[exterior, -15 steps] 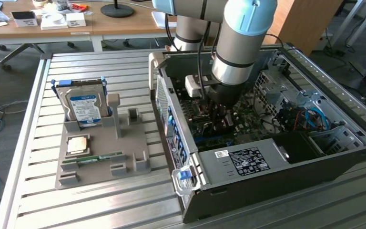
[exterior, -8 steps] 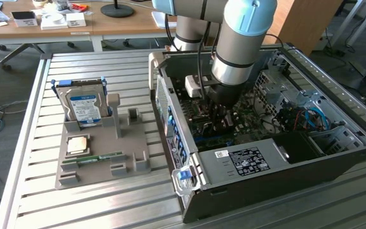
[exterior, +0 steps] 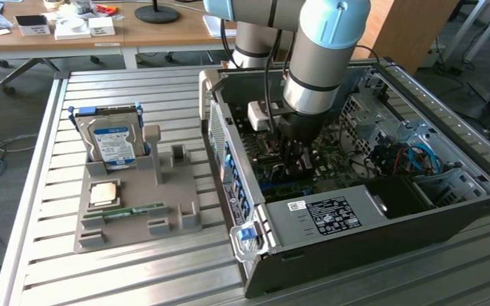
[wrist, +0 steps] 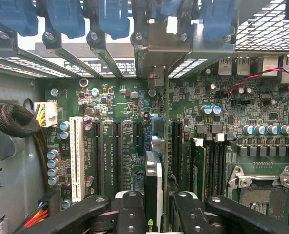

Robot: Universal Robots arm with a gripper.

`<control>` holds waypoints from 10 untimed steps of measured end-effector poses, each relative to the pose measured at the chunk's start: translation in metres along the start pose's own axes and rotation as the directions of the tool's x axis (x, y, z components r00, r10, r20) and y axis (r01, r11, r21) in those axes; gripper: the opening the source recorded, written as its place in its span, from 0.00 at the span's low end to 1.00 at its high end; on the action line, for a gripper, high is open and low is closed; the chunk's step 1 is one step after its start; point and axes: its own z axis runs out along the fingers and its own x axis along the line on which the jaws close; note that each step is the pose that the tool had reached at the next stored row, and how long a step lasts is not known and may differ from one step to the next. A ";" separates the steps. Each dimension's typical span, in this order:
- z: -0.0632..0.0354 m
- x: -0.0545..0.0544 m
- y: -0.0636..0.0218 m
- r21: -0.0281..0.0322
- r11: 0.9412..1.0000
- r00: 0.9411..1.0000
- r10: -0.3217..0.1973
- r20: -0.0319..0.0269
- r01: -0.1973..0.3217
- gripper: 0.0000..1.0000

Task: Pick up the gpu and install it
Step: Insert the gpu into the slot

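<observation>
Inside the open computer case (exterior: 356, 242), the tool (wrist: 156, 214) is clamped on the gpu (wrist: 154, 185).
The card stands on edge between the two black fingers (wrist: 129, 209). Its thin edge runs across the motherboard (wrist: 110, 97) toward the case's rear wall, where a silvery bracket (wrist: 156, 53) sits in line with it under the row of blue clips (wrist: 61, 19). It lies along the case's black slots, a few slots over from the long white slot (wrist: 76, 156). Whether it is pressed home in a slot cannot be told. The arm (exterior: 321, 57) reaches down into the case from above. Outside the case, to the exterior view's left of it, a grey holder (exterior: 164, 182) rests on the slatted table (exterior: 143, 274). It carries a hard drive (exterior: 113, 143) standing upright and a memory stick (exterior: 126, 211) lying flat.
</observation>
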 end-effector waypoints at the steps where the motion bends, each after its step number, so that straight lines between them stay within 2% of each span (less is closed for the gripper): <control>1: 0.0000 0.000 0.0000 0.000 1.000 1.000 0.000 0.000 0.000 0.27; 8: 0.0002 0.000 0.0005 0.000 1.000 1.000 0.001 0.000 -0.001 0.28; 10: 0.0001 0.000 0.0001 0.000 1.000 1.000 0.000 0.000 0.000 0.40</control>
